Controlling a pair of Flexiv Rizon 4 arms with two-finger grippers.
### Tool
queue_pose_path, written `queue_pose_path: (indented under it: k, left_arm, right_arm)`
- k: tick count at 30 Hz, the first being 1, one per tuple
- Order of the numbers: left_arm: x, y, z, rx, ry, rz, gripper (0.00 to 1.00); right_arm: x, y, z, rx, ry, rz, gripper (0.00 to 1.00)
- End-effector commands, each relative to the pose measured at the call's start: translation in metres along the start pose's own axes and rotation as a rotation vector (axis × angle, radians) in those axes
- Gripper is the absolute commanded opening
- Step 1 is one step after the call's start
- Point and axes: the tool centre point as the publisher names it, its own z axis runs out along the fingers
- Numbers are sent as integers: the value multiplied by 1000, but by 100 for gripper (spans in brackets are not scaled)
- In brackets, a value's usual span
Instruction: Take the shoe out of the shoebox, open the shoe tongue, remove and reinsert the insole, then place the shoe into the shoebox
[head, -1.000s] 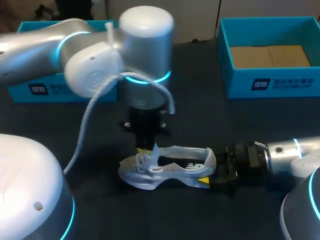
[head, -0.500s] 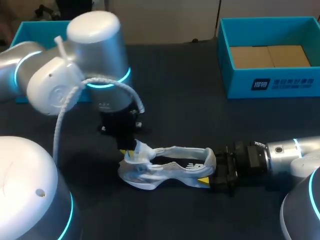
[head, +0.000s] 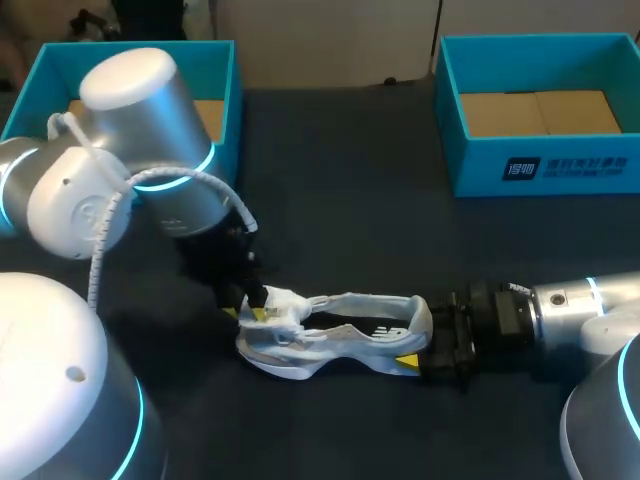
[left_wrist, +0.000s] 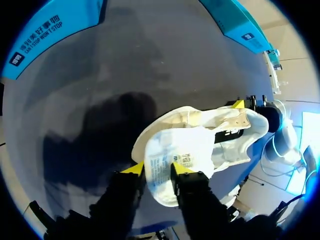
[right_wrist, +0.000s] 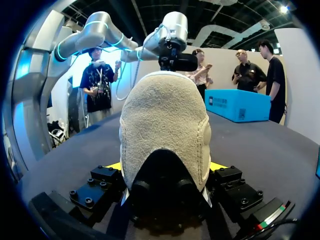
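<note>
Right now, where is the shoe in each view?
Head view: shoe lies on the table between left pincer and right pincer.
Left wrist view: ahead of left pincer, tongue clamped in its tips.
Right wrist view: heel clamped in right pincer.
Shared landmark: left pincer, seen beyond the heel there.

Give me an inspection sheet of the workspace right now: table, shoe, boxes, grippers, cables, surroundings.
Surface: dark table.
Job's things: white shoe on the table between the two grippers, outside both boxes; tongue pulled away from the shoe's opening; right shoebox and left shoebox open at the far edge.
Clutter: nothing seen.
Grippers: left gripper fingers shut on the tongue; right gripper fingers shut on the shoe's heel.
Cables: white cable looped along the left arm.
Surroundings: several people standing beyond the table.
</note>
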Motion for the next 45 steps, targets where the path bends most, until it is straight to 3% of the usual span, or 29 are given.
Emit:
queue_pose_path:
  k: [1,10,17,28,34,35,36,45]
  left_arm:
    - [-12,10,-10,21,30,1,42]
    - [-20,11,-33,56,17,29,47]
    - [-4,6,-64,87,16,110,42]
    - [29,-4,-92,89,-10,236,46]
    - [45,-9,-104,57,-41,369,37]
    - [48,-11,-107,34,-50,404,25]
    - [53,-12,-109,30,-64,435,0]
    - [84,-2,-117,-25,-159,875,0]
  right_arm:
    - [1,1,0,4,-1,0,0]
    - [1,1,0,4,-1,0,0]
    - [1,1,0,4,-1,0,0]
    - [1,1,0,4,-1,0,0]
    - [1,1,0,4,-1,0,0]
    - [1,1,0,4,-1,0,0]
    - [1,1,0,4,-1,0,0]
    - [1,1,0,4,-1,0,0]
